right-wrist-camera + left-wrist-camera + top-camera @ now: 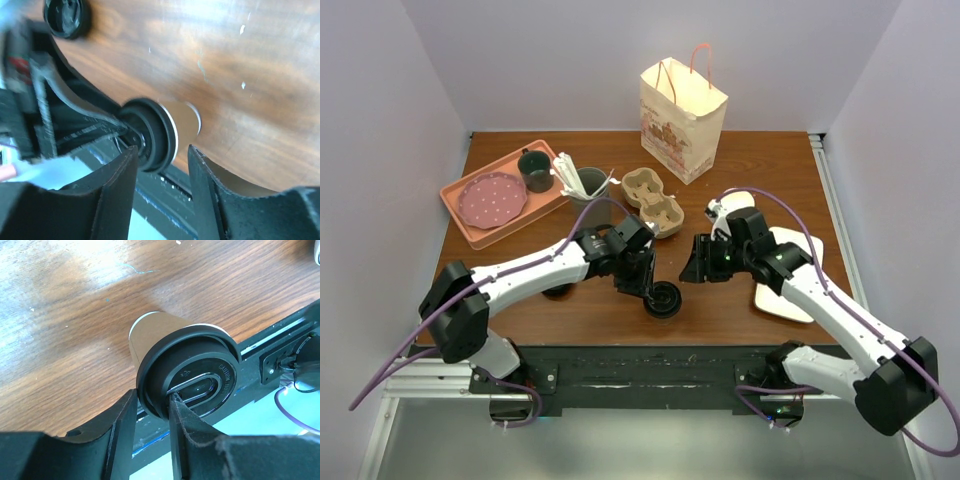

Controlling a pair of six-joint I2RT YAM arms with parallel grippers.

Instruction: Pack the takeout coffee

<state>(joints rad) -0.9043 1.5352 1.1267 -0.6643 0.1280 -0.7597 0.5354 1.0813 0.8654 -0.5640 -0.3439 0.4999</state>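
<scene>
Room: white-walled booth, closed round a brown wooden table (770,170).
Left arm: reached in from the near left edge to mid-table.
Right arm: reached in from the near right edge, pointed at the left one.
Paper bag (682,120): stood upright at the back, pink handles up, mouth open.
Pink tray (470,232): lay at back left; carried a dotted pink plate (492,197) and a dark handled mug (535,170).
White board (790,298): lay flat at the right, partly under the right arm.
Cardboard cup carrier (653,197): sat in front of the bag, both holes unfilled, just beside a grey tumbler (585,185) of white utensils.
Takeout coffee (663,300): hung near the front edge, roughly upright, well apart from the carrier; could not tell whether it touched the wood.
Left gripper (150,425): clamped on the rim of the cup's black lid (195,365), tan side (155,332) pointing away.
Right gripper (161,150): jaws stood apart, gripping nothing, aimed at the cup, not touching it.
Step in hand: judged as a re-grip or handover of the cup, ahead of seating.
Next move: called for taking the cup by the body, then lowering it straight into one carrier hole.
</scene>
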